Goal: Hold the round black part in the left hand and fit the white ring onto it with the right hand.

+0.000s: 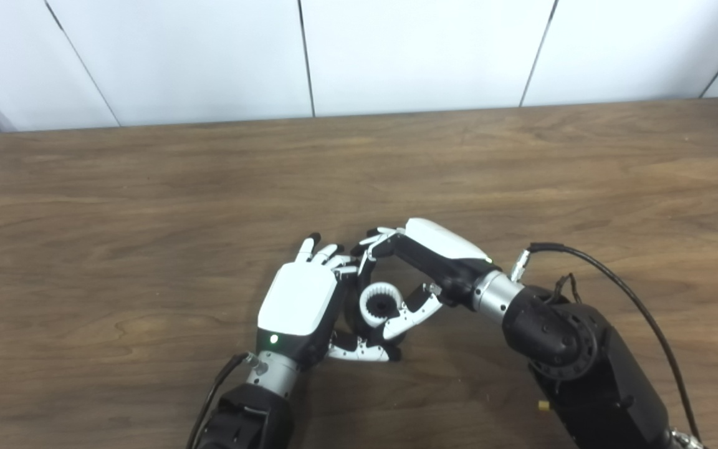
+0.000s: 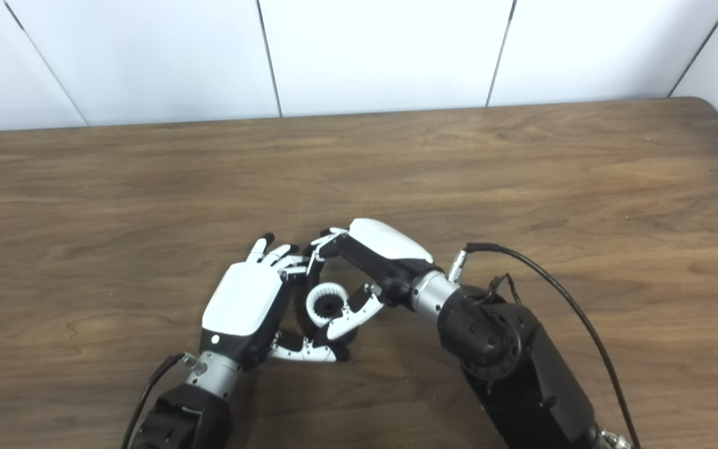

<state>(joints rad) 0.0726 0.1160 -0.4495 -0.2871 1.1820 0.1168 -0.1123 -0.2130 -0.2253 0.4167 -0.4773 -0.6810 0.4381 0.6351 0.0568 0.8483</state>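
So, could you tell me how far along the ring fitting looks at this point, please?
Done: the left hand holds the round black part, and the right hand has brought the white ring against it. In hand: the right hand's fingers grip the ring at the part. Left: whether the ring is fully seated cannot be told; then release.

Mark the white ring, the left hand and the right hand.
white ring (image 1: 370, 297), left eye view, on its toothed rim.
left hand (image 1: 296, 298), left eye view, on its white back.
right hand (image 2: 384, 242), right eye view, on its white back.
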